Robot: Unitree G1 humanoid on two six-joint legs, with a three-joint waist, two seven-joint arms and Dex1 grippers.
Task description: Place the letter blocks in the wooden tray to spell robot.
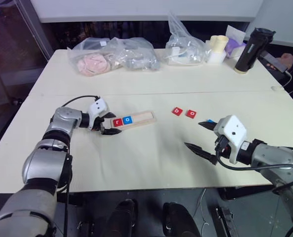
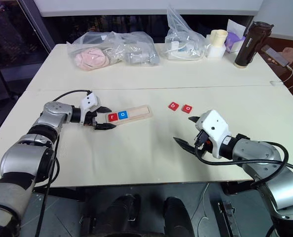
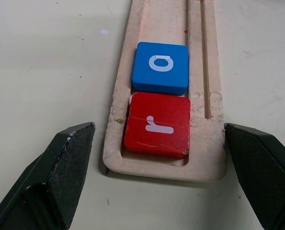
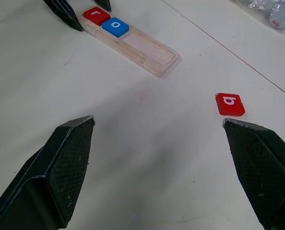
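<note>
The wooden tray (image 1: 142, 117) lies left of the table's middle, with a red "r" block (image 1: 118, 121) and a blue "o" block (image 1: 127, 119) side by side at its left end. My left gripper (image 1: 108, 124) is open, one finger on each side of that end of the tray (image 3: 209, 143), just short of the red "r" block (image 3: 157, 125). Two red blocks, "b" (image 1: 177, 111) and "o" (image 1: 191, 113), lie loose on the table right of the tray. My right gripper (image 1: 194, 134) hovers open and empty near them. A blue block (image 1: 209, 121) peeks out beside its upper finger.
Clear plastic bags (image 1: 112, 55) of items sit along the back of the table (image 1: 151, 158). At the back right stand a cream cup (image 1: 218, 47) and a black bottle (image 1: 250, 49). A phone (image 1: 272, 60) with a cable lies at the right edge.
</note>
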